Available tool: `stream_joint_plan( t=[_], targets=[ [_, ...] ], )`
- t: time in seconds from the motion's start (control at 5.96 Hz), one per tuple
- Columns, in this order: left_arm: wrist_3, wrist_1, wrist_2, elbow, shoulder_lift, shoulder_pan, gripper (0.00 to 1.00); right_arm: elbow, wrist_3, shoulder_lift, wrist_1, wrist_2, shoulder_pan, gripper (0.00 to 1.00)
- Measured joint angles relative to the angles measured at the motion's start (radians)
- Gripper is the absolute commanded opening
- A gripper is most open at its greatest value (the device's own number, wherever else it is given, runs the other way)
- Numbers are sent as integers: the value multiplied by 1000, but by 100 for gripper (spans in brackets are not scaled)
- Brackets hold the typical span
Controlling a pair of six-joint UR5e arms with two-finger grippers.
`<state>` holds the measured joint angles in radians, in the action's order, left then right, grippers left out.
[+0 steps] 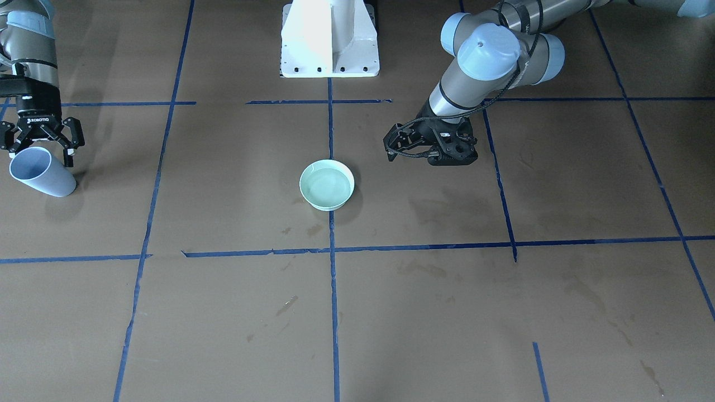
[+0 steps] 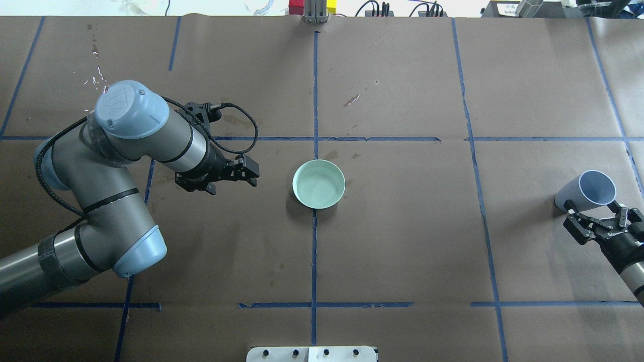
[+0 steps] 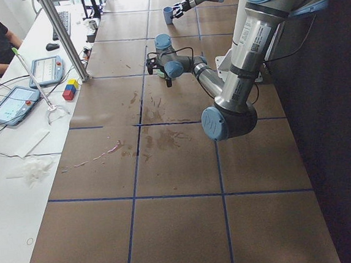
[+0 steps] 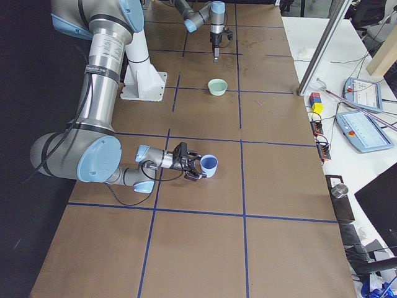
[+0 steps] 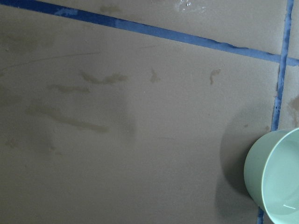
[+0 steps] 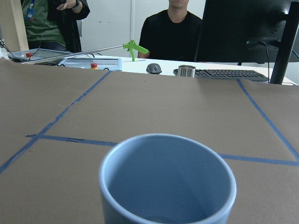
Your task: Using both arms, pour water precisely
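Overhead exterior view: blue cup (image 2: 589, 192) near the table's right edge, upright, mouth facing up.
Right gripper (image 2: 596, 219): fingers spread, just behind the cup, holding nothing.
Left gripper (image 2: 250, 172): empty; open.
Water (image 2: 318, 187): none to be seen in the green bowl (image 2: 301, 177), table centre.
Nearer arm: left to the bowl, right to the cup.

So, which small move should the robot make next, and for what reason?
Probably the right gripper should move on to the blue cup and close on it. The cup stands at the table's far right, the fingers look spread beside it, and no water is to be seen in the green bowl. The left gripper waits empty beside the bowl, and the cup is yet to be grasped.
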<state>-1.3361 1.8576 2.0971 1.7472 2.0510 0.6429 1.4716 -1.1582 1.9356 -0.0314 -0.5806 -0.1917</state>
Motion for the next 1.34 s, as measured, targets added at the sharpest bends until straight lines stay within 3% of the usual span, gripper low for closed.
stream_joint_plan(
  t=[1.34],
  targets=[
    [0,0,-28,9,-2,0,100,0,33,-23,1,-12,-36,98]
  ],
)
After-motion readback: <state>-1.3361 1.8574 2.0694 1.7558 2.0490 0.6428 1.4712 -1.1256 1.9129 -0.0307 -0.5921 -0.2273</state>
